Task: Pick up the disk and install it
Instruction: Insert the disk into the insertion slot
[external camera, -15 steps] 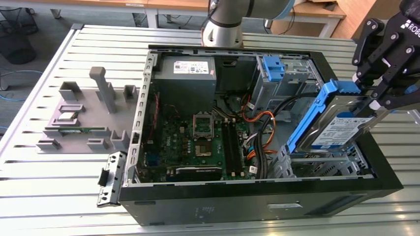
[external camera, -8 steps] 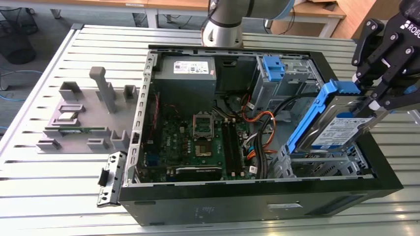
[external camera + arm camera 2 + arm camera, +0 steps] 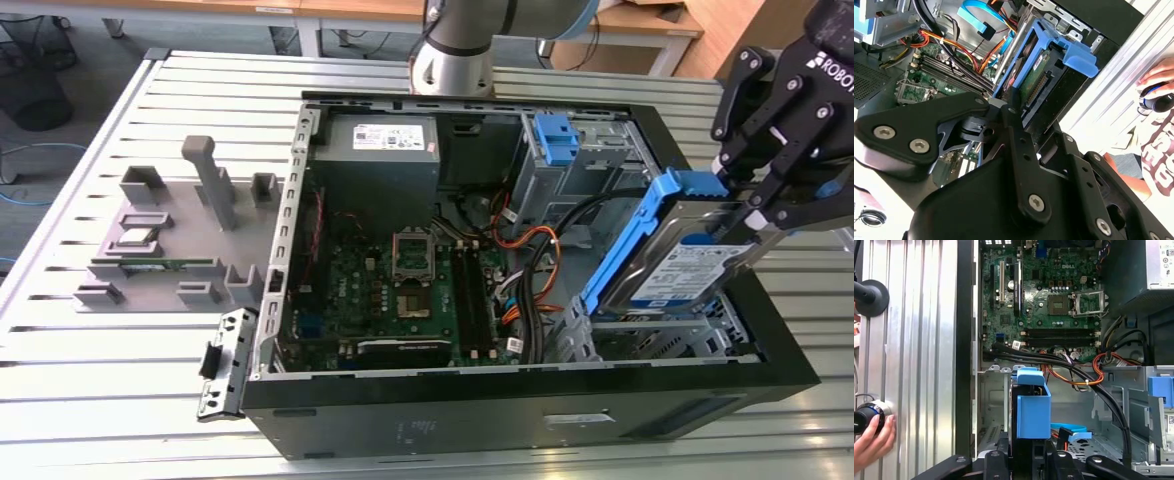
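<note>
My hand (image 3: 751, 216) was clamped on the disk (image 3: 678, 268), its black fingers pinching the upper end just past the blue rail. The disk hung tilted, its label face showing in the exterior view. Its top end was raised above the wall of the case (image 3: 534, 420). Its lower end was down at the metal cage (image 3: 667, 335), in the case's near corner on the exterior view's right. I couldn't tell whether that lower end touched the cage. In the first wrist view the disk's blue rail (image 3: 1032, 407) stood straight ahead of my hand's black links. In the second wrist view the drive's connector edge and a blue tab (image 3: 1079, 56) showed beyond them.

Beside the disk, black and orange cables (image 3: 531, 240) ran between the cage and the motherboard (image 3: 400, 270), which lay flat in the open case. A grey box (image 3: 380, 150) with a white sticker sat at the case's far side. A bare blue bracket (image 3: 554, 135) stood in the bay to the exterior view's right of it. The case lay on its side on the slatted metal desk (image 3: 107, 340). On the exterior view's left, well apart from the case, a grey fixture (image 3: 174, 235) rested on the desk. In the first wrist view a person's fingers (image 3: 874, 436) rested on a round black knob (image 3: 863, 416) with a blue ring, over the desk slats.
</note>
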